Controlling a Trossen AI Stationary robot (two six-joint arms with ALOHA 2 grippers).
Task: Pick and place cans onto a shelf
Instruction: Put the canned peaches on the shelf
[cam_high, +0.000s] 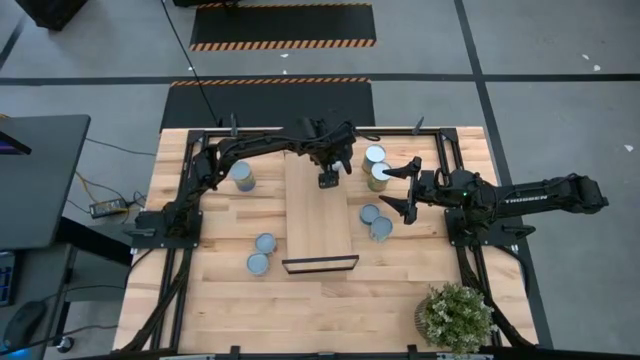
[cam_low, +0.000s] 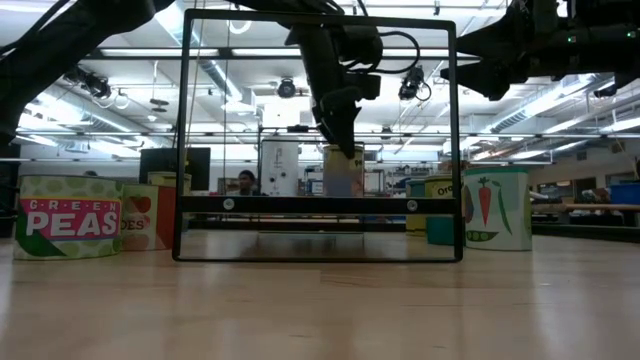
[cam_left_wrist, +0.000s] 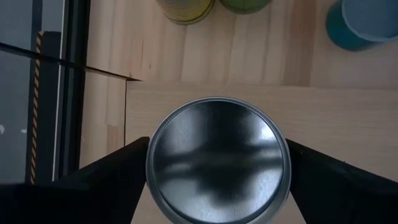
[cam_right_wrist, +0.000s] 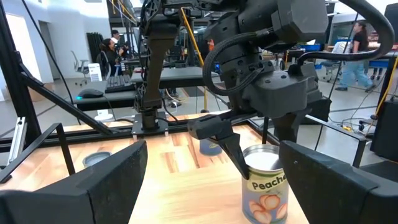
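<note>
Here the left gripper (cam_high: 329, 178) hangs over the far end of the shelf (cam_high: 320, 225), its arm reaching in from the left side of the table (cam_high: 210, 290) and bending down at the wrist. Its two fingers (cam_left_wrist: 106, 177) press against opposite sides of a can (cam_left_wrist: 217, 158), which stands upright on the board; the silvery round top fills the left wrist view, and the right wrist view shows a peach label on its side (cam_right_wrist: 268, 193). In the low view this can (cam_low: 343, 172) appears inside the black frame (cam_low: 318, 135) at the shelf's near end, with the gripper coming down onto it from above.

The right gripper (cam_high: 405, 187) hovers above the table just to the right of the shelf, its arm stretched in level from the right side. Its jaws stand wide apart with nothing between them, pointing toward the left arm.

Other cans stand on the table around the board. Two (cam_high: 265, 243) sit close together near the shelf's near-left corner, and one (cam_high: 241, 175) stands alone farther back on the left. On the right, two (cam_high: 376, 222) stand beside the shelf's middle, and two more (cam_high: 377, 160) stand at the far right, close to the open gripper. A potted plant (cam_high: 455, 315) sits at the table's near right corner.
</note>
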